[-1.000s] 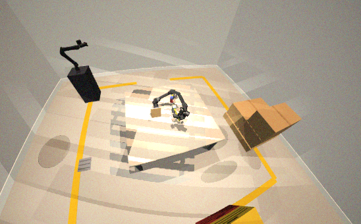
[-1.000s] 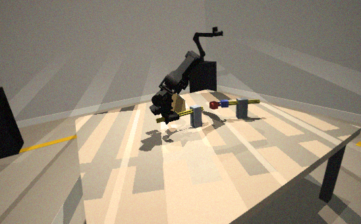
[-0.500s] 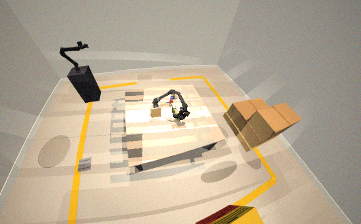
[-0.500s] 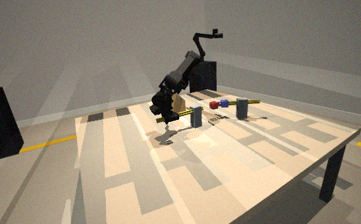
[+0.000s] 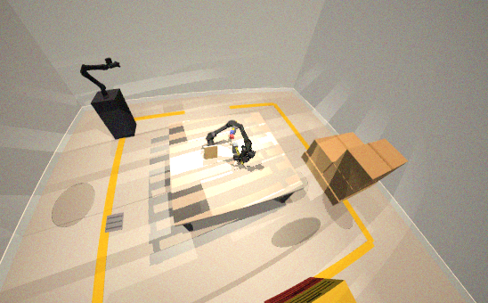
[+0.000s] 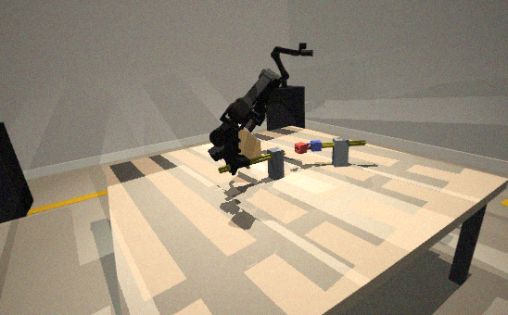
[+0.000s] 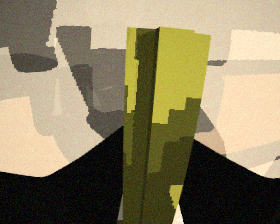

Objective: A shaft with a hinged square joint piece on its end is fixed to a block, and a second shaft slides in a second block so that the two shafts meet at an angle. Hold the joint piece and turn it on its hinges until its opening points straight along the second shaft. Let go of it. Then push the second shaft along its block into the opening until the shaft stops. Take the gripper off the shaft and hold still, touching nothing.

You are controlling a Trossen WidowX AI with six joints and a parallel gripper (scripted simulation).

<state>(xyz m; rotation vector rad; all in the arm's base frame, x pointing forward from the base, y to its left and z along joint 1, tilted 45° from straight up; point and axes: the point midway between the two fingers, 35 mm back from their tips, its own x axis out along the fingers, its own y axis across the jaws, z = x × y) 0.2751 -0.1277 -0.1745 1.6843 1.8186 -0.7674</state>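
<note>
The second shaft (image 6: 261, 159) (image 7: 178, 75) is yellow and runs through its grey block (image 6: 276, 166). Its inner end shows just past the block, with a gap to the red joint piece (image 6: 300, 147) (image 5: 231, 136). My gripper (image 6: 234, 170) (image 7: 148, 134) is shut on the second shaft near its outer end, one finger on each side. The red piece hangs on a blue part (image 6: 315, 145) at the end of the first yellow shaft (image 6: 357, 143), which passes through another grey block (image 6: 340, 154). A dark mark shows on the red piece's side towards the second shaft; its exact direction is too small to tell.
A tan wooden block (image 5: 210, 152) (image 6: 250, 144) stands on the table (image 6: 391, 222) near the arm's base. Patchy shadows cross the tabletop. Cardboard boxes (image 5: 378, 162) and another arm on a black pedestal (image 5: 115, 113) stand off the table.
</note>
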